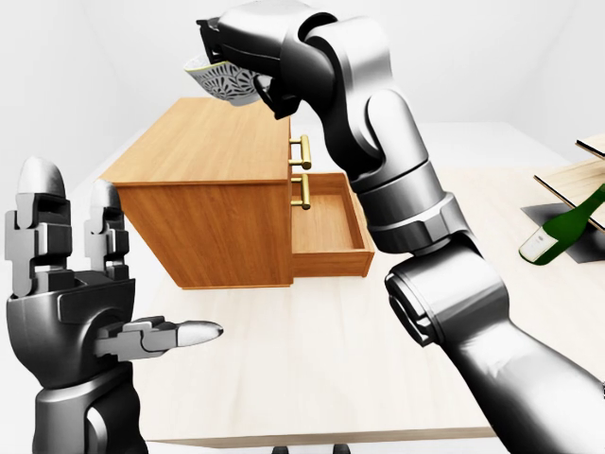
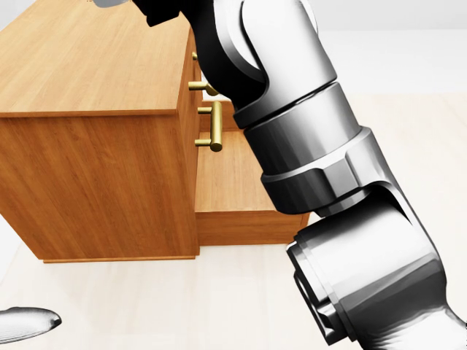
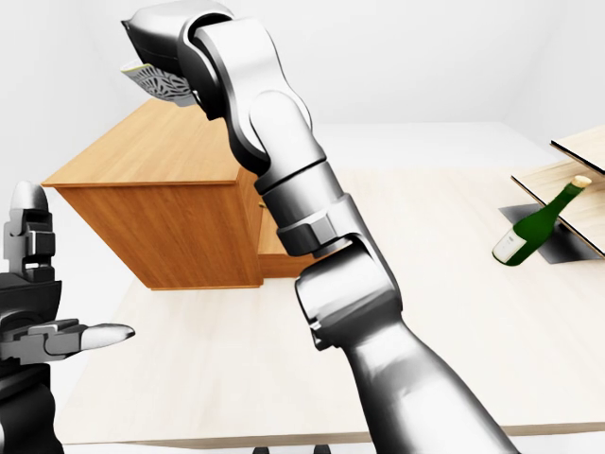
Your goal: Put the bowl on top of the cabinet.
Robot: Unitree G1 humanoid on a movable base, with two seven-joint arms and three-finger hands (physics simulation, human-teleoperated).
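Note:
A white bowl [image 1: 221, 83] with a dark pattern hangs tilted in the air above the right part of the wooden cabinet's top [image 1: 208, 151]. My right hand [image 1: 227, 59] is shut on it from above, with the arm reaching up across the middle of the left-eye view. The bowl and the cabinet top are apart. In the head view the right arm [image 2: 292, 138] covers part of the open lower drawer [image 2: 226, 182]. My left hand [image 1: 80, 284] stands open at the lower left, fingers upright, thumb pointing right, holding nothing.
The cabinet stands on a pale table [image 1: 312, 369], its lower drawer [image 1: 326, 225] pulled out to the right, with brass handles [image 1: 304, 151]. A green bottle [image 1: 558, 229] leans against a dark rack with wooden shelves [image 1: 588, 180] at the right.

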